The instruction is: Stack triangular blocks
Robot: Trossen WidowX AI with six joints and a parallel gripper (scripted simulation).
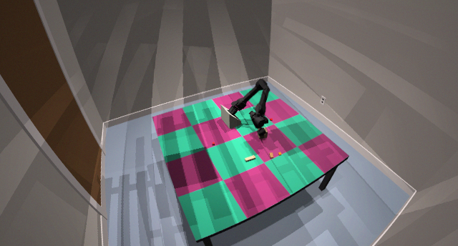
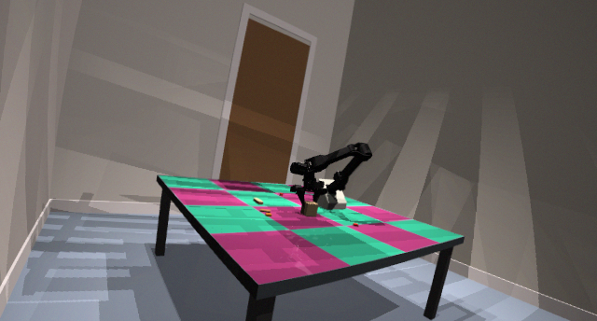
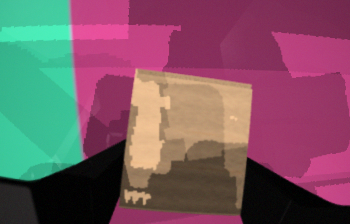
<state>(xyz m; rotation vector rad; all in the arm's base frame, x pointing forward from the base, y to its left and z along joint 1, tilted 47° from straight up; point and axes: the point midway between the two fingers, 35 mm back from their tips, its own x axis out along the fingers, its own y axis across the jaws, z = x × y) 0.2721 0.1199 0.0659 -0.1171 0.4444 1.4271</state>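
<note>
A wooden triangular block (image 3: 191,125) is between my fingers, its flat top facing the wrist camera and looking level. My gripper (image 3: 181,151) (image 1: 262,134) is shut on it, one finger on each side. A thin wooden strip along its far edge in the wrist view appears to be the other triangular block, underneath; the rest of that one is hidden. In the exterior view the wood (image 2: 309,209) looks like one roughly square shape low at the table. The sloped faces and any small gap between them cannot be seen.
A cream block (image 1: 250,158) (image 2: 258,201) and two small orange pieces (image 1: 271,155) (image 1: 280,154) lie nearby. One red piece (image 1: 270,119) (image 2: 355,224) lies beside the arm, another red piece (image 1: 213,144) farther off. A pale upright angular object (image 1: 226,118) stands near the arm.
</note>
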